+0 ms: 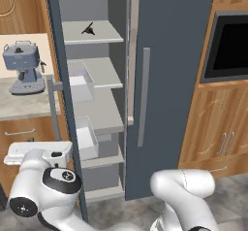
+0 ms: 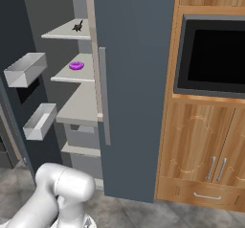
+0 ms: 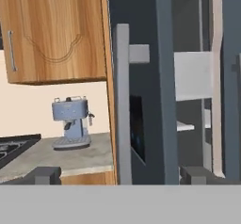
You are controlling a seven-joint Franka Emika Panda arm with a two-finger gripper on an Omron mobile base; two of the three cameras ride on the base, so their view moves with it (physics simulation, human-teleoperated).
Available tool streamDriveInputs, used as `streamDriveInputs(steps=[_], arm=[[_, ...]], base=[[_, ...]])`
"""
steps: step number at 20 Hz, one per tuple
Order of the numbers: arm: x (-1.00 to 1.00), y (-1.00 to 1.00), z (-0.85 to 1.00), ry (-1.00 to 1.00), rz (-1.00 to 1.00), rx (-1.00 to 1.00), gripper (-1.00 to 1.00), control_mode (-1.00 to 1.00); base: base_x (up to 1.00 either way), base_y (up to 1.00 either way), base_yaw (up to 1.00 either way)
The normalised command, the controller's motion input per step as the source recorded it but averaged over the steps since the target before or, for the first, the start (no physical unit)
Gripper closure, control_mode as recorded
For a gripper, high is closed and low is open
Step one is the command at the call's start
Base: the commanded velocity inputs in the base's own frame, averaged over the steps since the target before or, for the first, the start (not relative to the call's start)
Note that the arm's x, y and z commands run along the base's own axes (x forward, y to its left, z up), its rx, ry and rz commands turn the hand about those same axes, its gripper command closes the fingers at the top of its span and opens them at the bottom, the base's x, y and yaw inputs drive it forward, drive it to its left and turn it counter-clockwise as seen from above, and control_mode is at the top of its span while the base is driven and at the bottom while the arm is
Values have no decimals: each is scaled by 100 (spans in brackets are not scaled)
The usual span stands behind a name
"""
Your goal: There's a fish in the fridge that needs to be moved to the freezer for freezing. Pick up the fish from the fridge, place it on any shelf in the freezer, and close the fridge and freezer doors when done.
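One fish (image 1: 88,29) (shelved), two doors (image 1: 169,79).

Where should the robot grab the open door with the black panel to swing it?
Probably the grey bar handle on the open door, near its middle, coming at the door's outer face. The bar stands upright, off the door on a bracket, so the open gripper could close on it from both sides.

Home kitchen: tall slate-blue fridge unit (image 1: 169,79) mid-frame, wooden cabinets (image 2: 201,145) at right with built-in oven (image 2: 215,54), espresso machine (image 1: 22,67) on stone counter (image 1: 24,104) at left.
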Motion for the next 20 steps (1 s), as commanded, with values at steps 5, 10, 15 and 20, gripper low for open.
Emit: streamDriveInputs(steps=[5, 10, 15, 20], arm=[[11, 20, 0, -1, -25, 0, -100, -100], [19, 19, -1, 2, -25, -2, -100, -100], [54, 0, -18, 11, -1, 0, -100, -100], [48, -2, -32, 0, 0, 0, -100, -100]], base=[[0, 0, 0], [0, 0, 0], [0, 0, 0], [0, 0, 0]])
